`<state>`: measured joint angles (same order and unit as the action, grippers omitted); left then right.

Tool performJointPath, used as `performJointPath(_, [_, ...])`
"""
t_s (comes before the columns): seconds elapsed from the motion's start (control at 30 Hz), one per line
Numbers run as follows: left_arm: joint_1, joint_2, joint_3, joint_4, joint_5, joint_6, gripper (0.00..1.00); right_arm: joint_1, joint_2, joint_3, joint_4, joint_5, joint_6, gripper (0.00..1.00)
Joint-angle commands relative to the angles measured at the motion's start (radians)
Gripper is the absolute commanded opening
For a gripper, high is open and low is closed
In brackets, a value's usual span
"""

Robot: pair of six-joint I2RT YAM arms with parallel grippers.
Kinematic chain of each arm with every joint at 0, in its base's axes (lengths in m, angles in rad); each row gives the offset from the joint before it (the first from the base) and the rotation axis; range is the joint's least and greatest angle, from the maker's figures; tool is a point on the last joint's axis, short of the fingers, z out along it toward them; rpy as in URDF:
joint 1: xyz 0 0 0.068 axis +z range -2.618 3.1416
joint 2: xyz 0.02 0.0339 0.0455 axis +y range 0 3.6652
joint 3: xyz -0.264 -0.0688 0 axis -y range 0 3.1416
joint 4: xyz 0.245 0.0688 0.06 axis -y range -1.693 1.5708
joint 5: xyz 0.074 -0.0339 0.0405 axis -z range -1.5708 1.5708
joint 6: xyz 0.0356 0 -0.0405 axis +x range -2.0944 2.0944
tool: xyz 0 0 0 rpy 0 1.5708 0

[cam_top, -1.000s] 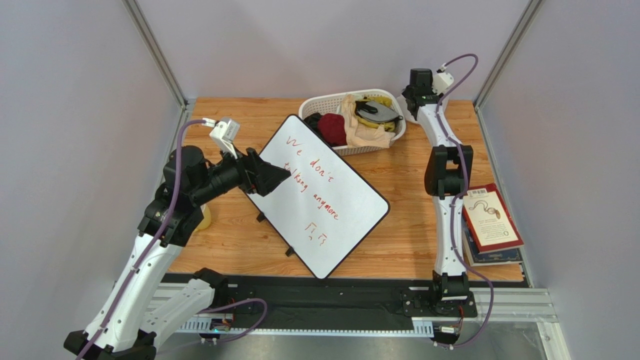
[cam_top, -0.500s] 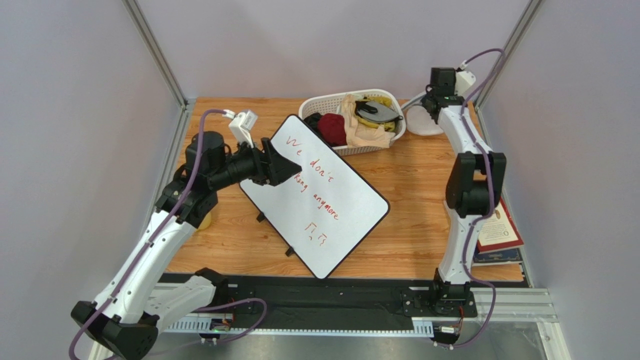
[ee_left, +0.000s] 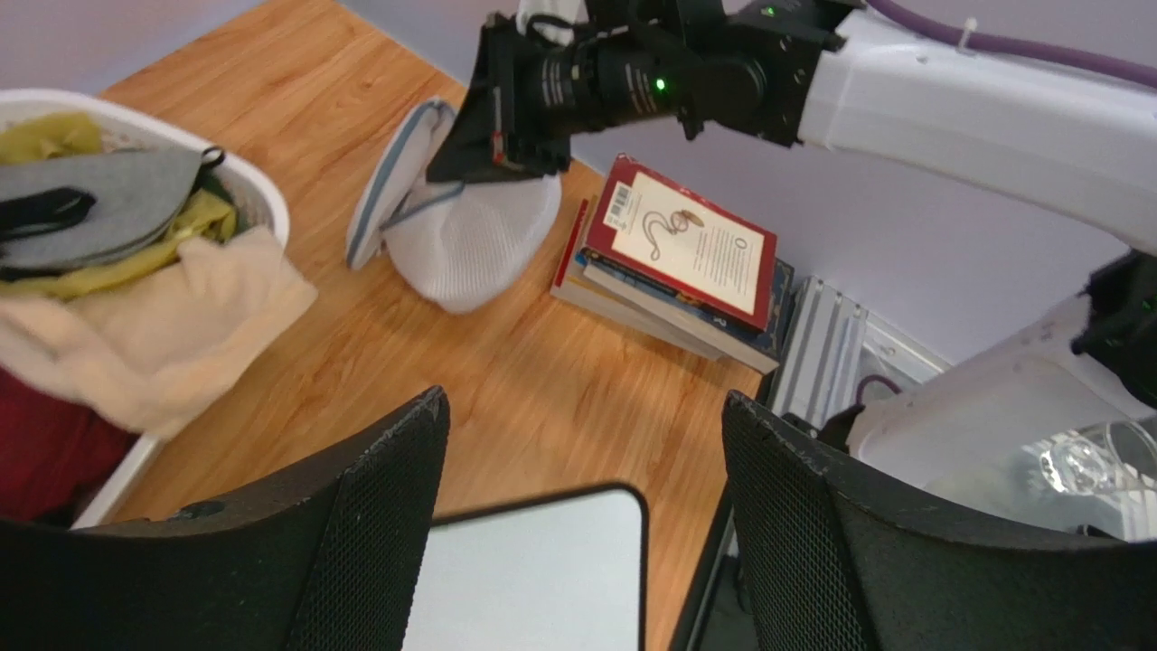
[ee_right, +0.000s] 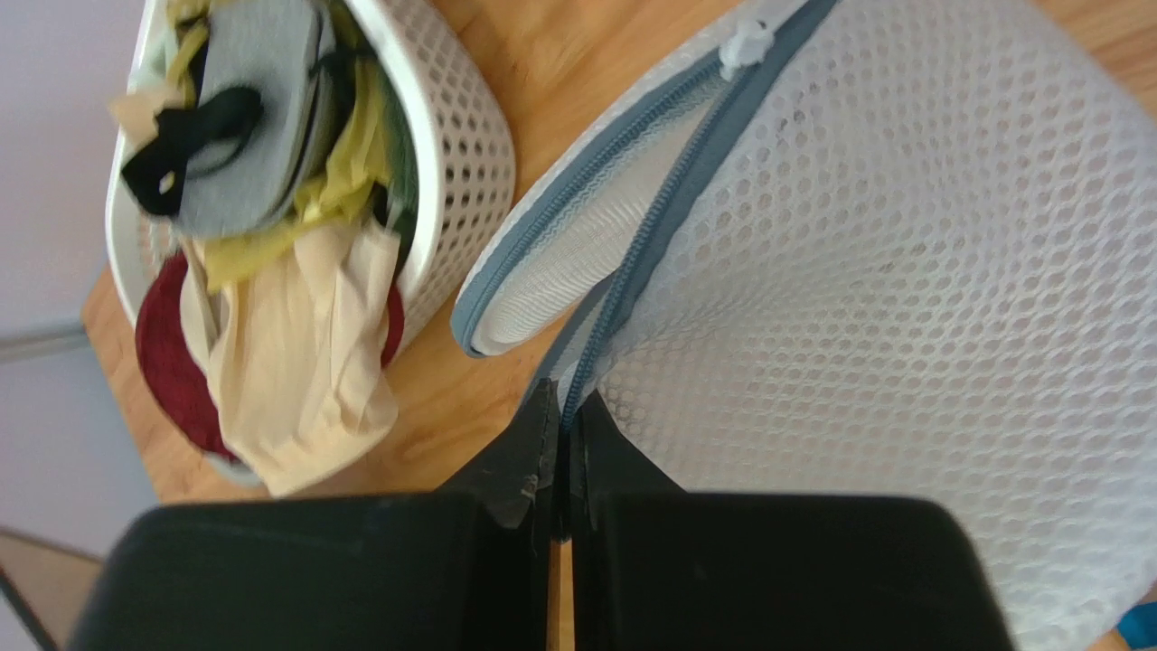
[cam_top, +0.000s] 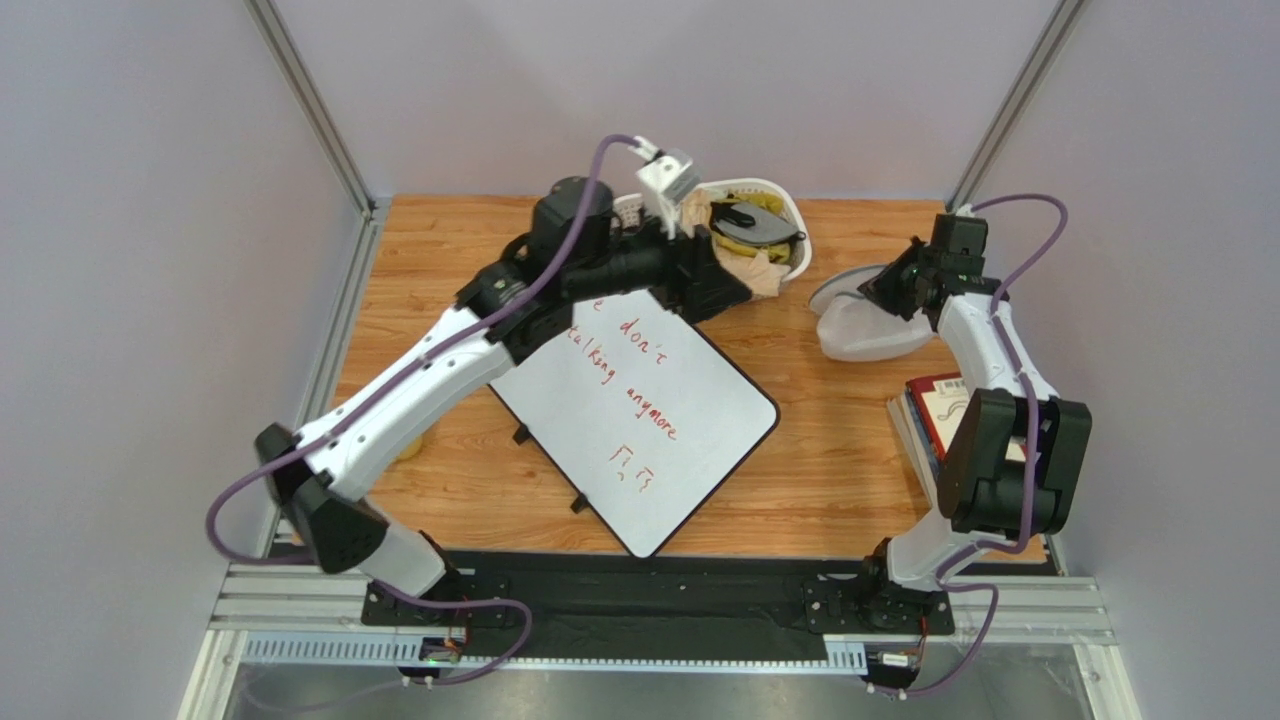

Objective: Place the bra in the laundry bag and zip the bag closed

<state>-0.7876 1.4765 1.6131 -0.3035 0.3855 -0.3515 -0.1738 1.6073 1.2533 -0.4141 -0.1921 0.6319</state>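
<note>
The bra [cam_top: 751, 222], grey padded cups with black straps, lies on top of the clothes in the white basket [cam_top: 798, 245]. It also shows in the left wrist view [ee_left: 102, 210] and the right wrist view [ee_right: 258, 115]. The laundry bag [cam_top: 864, 327], white mesh with a grey zipper band, lies part open on the table right of the basket. My right gripper [cam_top: 890, 288] is shut on the bag's zipper rim [ee_right: 638, 271]. My left gripper [cam_top: 721, 288] is open and empty, hovering at the basket's near side above the whiteboard's far corner.
A whiteboard [cam_top: 646, 428] with red writing lies at the table's middle. Stacked books [cam_top: 950, 417] sit at the right edge, just in front of the bag. The basket also holds yellow, cream and dark red garments [ee_left: 41, 448]. A yellowish object [cam_top: 415, 438] sits at the left.
My left arm swung from the whiteboard's left side across to the basket. My right gripper pulled the laundry bag from beside the basket forward and to the right.
</note>
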Motion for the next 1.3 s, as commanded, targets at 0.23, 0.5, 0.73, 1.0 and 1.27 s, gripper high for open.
performJointPath(0.23, [-0.029,0.482,0.487,-0.178,0.097,0.253,0.88,-0.021,-0.346,-0.167,0.02,-0.277,-0.12,0.0])
performJointPath(0.5, [-0.036,0.588,0.507,-0.025,0.018,0.319,0.78,-0.049,-0.425,-0.215,0.052,-0.363,-0.133,0.0])
performJointPath(0.73, [-0.061,0.663,0.562,0.0,-0.004,0.342,0.86,-0.062,-0.449,-0.232,0.086,-0.426,-0.092,0.0])
performJointPath(1.0, [-0.061,0.7,0.545,-0.005,-0.013,0.399,0.81,-0.062,-0.492,-0.255,0.116,-0.49,-0.034,0.0])
performJointPath(1.27, [-0.061,0.712,0.551,-0.031,-0.045,0.418,0.42,-0.062,-0.535,-0.258,0.109,-0.51,-0.02,0.0])
